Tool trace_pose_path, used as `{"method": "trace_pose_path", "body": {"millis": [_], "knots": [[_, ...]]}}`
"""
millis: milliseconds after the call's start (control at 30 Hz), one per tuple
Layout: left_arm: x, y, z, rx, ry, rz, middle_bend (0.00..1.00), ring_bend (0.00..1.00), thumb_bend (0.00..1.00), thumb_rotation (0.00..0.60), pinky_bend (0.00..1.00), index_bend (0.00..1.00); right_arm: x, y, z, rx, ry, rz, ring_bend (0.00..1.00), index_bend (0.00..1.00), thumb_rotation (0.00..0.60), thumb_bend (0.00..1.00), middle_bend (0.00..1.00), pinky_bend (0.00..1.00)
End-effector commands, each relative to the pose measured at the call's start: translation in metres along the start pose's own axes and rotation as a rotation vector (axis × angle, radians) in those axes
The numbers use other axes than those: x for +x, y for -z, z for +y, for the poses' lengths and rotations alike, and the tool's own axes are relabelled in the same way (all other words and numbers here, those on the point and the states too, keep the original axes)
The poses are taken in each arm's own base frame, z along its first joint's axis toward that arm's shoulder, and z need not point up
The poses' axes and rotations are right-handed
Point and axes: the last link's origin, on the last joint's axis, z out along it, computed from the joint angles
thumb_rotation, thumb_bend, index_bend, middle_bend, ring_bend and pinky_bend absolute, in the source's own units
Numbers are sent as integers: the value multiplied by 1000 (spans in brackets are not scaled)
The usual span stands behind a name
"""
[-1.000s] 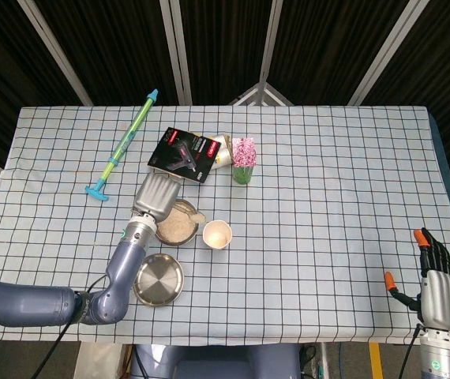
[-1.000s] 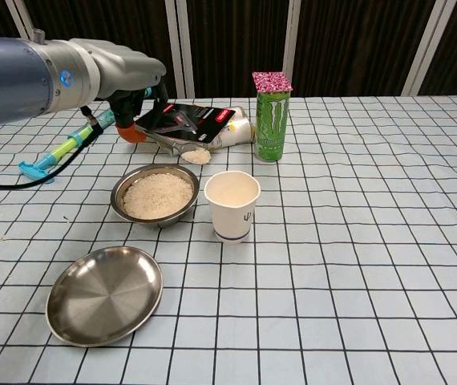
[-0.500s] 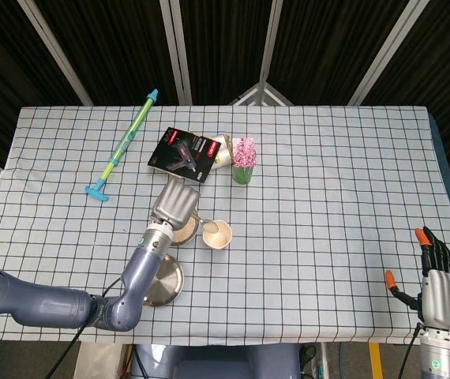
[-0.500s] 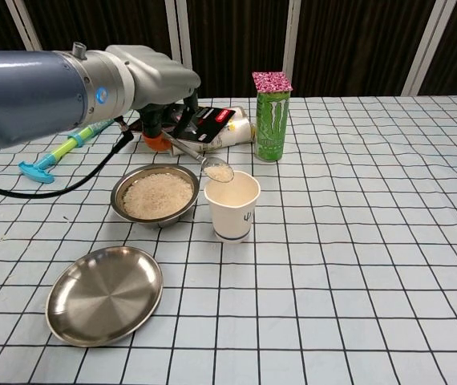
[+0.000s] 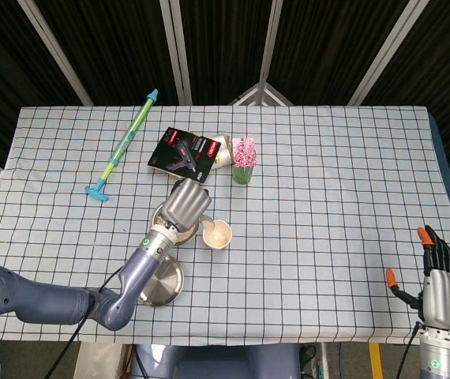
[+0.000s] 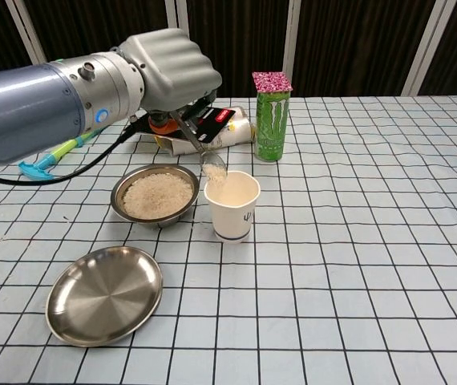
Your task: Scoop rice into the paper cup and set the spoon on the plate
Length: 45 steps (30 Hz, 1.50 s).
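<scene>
My left hand [image 6: 171, 74] [image 5: 185, 204] grips a metal spoon [image 6: 204, 152] tipped bowl-down over the white paper cup [image 6: 232, 205] [image 5: 217, 234]. Rice is spilling from the spoon into the cup at its left rim. A steel bowl of rice [image 6: 155, 194] stands just left of the cup; in the head view my hand covers most of it. The empty steel plate [image 6: 105, 293] [image 5: 160, 282] lies at the near left. My right hand [image 5: 436, 276] hovers over the table's near right corner, fingers straight and apart, holding nothing.
A green drink can [image 6: 269, 117] with a pink lid stands behind the cup. A black and red packet [image 5: 184, 154] and a pale bag lie behind the bowl. A teal and green syringe-like toy [image 5: 124, 144] lies at the far left.
My left hand carried the loaded spoon rightward from over the bowl to the cup, then rolled it so the rice pours in. The right hand stayed put.
</scene>
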Motion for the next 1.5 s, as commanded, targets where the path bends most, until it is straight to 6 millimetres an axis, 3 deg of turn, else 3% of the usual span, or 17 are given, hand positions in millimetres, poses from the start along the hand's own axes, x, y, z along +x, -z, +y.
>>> {"method": "trace_pose_path", "body": {"millis": [33,800,1100,1500], "knots": [[-3,0,5,-37,-66,52,967,1000,492,600,1000,700,0,0,0,1,2,2,0,17,600,384,0,0],[10,-5,12,-200,-456,363,964,1000,490,600,1000,701,-1,0,-1,3,-20,25,0,17,600,383,0,0],[9,-2,15,-252,-538,401,964,1000,489,600,1000,701,0,0,-1,0,-17,21,0,17,600,383,0,0],[8,0,16,-238,-500,388,964,1000,489,600,1000,700,0,1,0,-3,-12,20,0,17,600,383,0,0]]}}
